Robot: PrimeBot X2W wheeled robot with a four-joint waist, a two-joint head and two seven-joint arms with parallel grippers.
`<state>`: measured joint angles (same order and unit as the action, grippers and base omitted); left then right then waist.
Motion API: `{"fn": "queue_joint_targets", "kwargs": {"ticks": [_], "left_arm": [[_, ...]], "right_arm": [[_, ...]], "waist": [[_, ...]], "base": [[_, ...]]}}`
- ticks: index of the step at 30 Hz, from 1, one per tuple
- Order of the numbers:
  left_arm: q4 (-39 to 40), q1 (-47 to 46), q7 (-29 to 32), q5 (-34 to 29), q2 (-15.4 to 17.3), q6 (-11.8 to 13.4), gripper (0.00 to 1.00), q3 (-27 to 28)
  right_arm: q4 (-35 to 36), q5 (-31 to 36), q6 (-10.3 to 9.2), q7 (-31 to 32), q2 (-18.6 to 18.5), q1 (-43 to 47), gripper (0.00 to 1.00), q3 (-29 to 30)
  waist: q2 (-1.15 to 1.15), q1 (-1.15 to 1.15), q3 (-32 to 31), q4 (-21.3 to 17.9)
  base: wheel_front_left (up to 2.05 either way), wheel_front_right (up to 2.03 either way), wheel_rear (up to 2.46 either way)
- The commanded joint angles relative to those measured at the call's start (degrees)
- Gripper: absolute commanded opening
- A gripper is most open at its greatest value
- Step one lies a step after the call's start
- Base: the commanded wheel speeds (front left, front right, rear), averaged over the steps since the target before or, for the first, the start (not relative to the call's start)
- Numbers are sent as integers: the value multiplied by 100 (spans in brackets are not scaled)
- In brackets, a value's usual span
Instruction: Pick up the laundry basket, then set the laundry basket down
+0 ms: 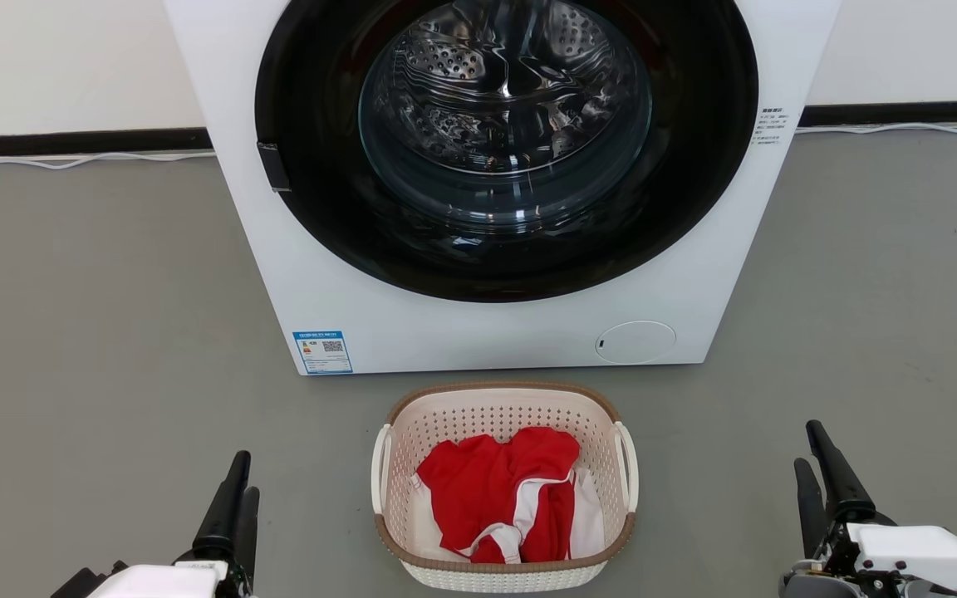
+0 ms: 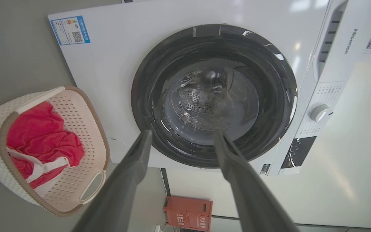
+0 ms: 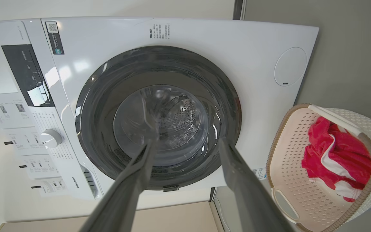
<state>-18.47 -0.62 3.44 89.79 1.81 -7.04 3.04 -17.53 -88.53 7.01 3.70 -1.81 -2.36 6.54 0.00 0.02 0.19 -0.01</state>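
Cream basket (image 1: 495, 414) (untouched) near left gripper (image 1: 245, 473)

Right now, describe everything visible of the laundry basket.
The laundry basket is small, cream-white perforated plastic, rounded-rectangular, with a brown woven-look rim and a white loop handle on each side. It stands upright on the grey floor just before the washer, holding a red-and-white garment. Nothing grips it.

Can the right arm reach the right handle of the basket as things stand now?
Probably yes. The right gripper is open, off to the basket's side, and bare floor lies between it and that handle.
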Motion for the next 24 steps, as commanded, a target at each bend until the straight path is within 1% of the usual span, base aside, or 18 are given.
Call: {"fn": "queue_joint_targets", "kwargs": {"ticks": [1, 5, 11, 13, 15, 24], "left_arm": [[132, -213, -31, -47, 38, 12, 100, 0], [110, -230, -99, -278, 41, 43, 100, -26], [91, -242, -200, -685, 45, 106, 100, -72], [90, -244, -233, -837, 46, 130, 100, -91], [94, -246, -283, -1084, 48, 167, 100, -121], [161, -241, -434, -1874, 54, 297, 100, -181]], "right_arm": [[163, 71, 10, -56, -70, -119, 100, -40], [154, 383, 12, -123, -93, -123, 100, -52], [157, 1028, 14, -224, -99, -126, 100, -65], [159, 1260, 14, -257, -97, -126, 100, -76], [171, 1628, 15, -308, -97, -125, 100, -106], [202, 2679, 19, -459, -125, -133, 100, -208]], "waist": [[0, -1, 0, -1], [0, -2, -1, -3], [0, -2, 0, -10], [0, -2, 0, -13], [0, -2, 0, -20], [0, -2, -6, -49]], "base": [[0, 0, 0], [0, 0, 0], [0, 0, 0], [0, 0, 0], [0, 0, 0], [0, 0, 0]]}}
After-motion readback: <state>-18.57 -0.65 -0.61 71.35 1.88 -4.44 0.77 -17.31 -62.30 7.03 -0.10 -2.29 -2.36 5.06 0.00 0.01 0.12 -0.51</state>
